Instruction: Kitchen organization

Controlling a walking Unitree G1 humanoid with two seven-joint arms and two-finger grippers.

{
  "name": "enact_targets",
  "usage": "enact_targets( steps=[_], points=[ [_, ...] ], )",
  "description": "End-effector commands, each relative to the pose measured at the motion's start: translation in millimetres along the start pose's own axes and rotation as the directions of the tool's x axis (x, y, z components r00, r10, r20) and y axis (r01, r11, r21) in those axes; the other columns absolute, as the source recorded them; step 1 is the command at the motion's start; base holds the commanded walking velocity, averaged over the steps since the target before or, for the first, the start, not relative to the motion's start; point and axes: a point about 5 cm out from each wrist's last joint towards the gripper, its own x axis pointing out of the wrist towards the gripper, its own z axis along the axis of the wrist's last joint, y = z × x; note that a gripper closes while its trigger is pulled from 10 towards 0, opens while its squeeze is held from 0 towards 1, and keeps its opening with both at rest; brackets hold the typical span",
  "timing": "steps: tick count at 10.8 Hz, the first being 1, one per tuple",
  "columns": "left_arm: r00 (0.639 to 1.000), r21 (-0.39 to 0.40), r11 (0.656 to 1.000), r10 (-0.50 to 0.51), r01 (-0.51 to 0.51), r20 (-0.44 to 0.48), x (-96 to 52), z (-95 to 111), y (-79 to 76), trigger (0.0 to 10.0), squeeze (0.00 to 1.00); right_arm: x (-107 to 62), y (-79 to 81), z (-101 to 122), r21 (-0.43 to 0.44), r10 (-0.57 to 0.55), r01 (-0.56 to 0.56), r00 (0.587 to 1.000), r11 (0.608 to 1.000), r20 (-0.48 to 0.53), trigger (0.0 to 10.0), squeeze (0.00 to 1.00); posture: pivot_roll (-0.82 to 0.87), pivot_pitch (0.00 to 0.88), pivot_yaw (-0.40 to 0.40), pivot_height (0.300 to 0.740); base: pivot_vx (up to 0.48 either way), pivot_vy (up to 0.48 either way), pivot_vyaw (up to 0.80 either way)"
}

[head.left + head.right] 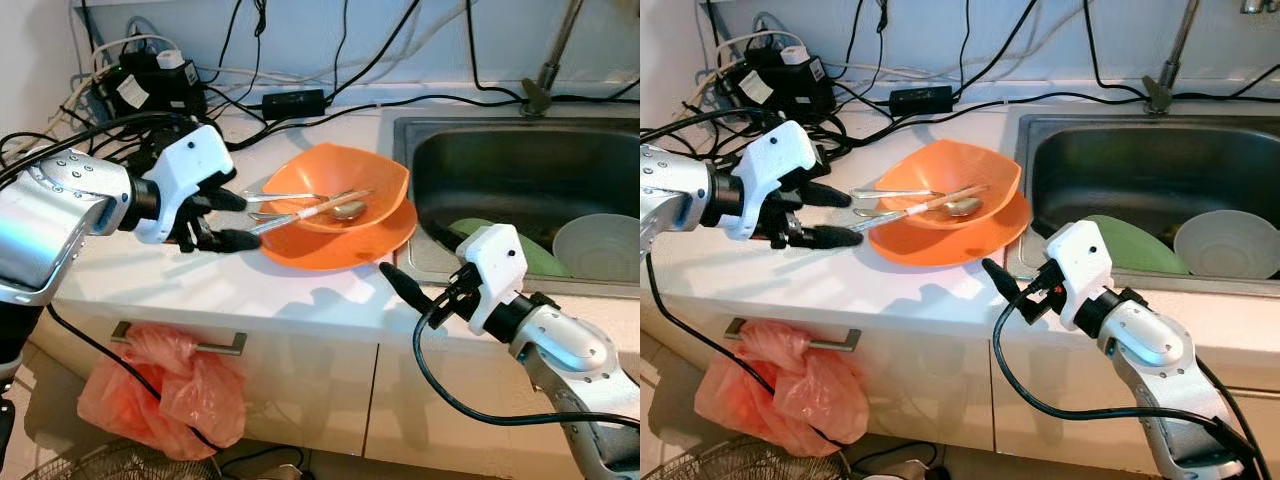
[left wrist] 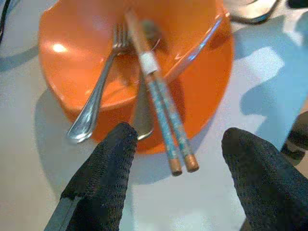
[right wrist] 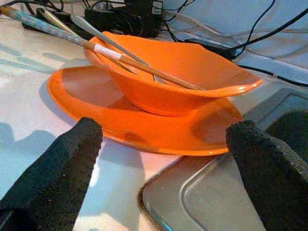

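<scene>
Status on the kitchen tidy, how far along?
Early. Done: a green plate and a pale bowl already sit in the sink. In hand: left gripper, open, hovers at the handle ends of the chopsticks; right gripper faces the orange plate. Left: orange bowl, plate, fork, chopsticks on the counter.

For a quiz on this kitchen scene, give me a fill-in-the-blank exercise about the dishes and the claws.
1. The orange bowl sits on an orange ____.
2. The chopsticks rest with their far ends inside the ____.
3. The left claw is ____, its fingers either side of the chopstick ends.
4. A green plate lies in the ____, to the right of the right claw.

Missing words: plate; bowl; open; sink
</scene>
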Motion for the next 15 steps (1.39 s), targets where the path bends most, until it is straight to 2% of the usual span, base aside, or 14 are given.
enact_targets(
  steps=[1,4,7,9,12,15],
  points=[
    [1.0,-0.001,1.0,-0.002,0.002,0.015,-6.8,2.2,0.3,10.0,0.0,3.3,1.2,1.9,-0.012,0.014,-0.014,1.0,1.0,0.011,10.0,0.0,0.11,0.014,0.118,0.74,0.0,0.0,0.0],
    [0.999,0.006,0.999,-0.049,0.049,-0.011,-6.4,-0.8,-6.2,10.0,0.0,4.2,2.7,0.9,-0.01,0.014,-0.013,1.0,1.0,0.01,10.0,0.0,0.11,0.015,0.119,0.74,0.0,0.0,0.0],
    [0.999,0.016,0.998,-0.053,0.053,0.009,-5.3,2.3,-7.8,10.0,0.0,4.5,2.1,0.5,-0.012,0.012,-0.012,1.0,1.0,0.008,10.0,0.0,0.11,0.014,0.119,0.74,0.0,0.0,0.0],
    [0.996,0.022,0.996,-0.085,0.085,-0.016,0.6,-3.6,-12.7,10.0,0.0,5.6,2.9,0.5,-0.01,0.012,-0.011,1.0,1.0,0.01,10.0,0.0,0.11,0.014,0.124,0.74,0.0,0.0,0.0],
    [0.996,0.004,0.997,-0.075,0.075,-0.039,6.9,-12.8,-9.0,10.0,0.0,5.5,4.0,0.7,-0.008,0.009,-0.009,1.0,1.0,0.012,10.0,0.0,0.1,0.017,0.127,0.74,0.0,0.0,0.0],
    [0.999,-0.033,0.999,0.014,-0.015,-0.031,17.1,-20.2,3.9,10.0,0.0,4.2,4.3,0.9,-0.008,0.005,-0.005,1.0,1.0,0.011,10.0,0.0,0.1,0.022,0.13,0.74,0.0,0.0,0.0]
  ],
)
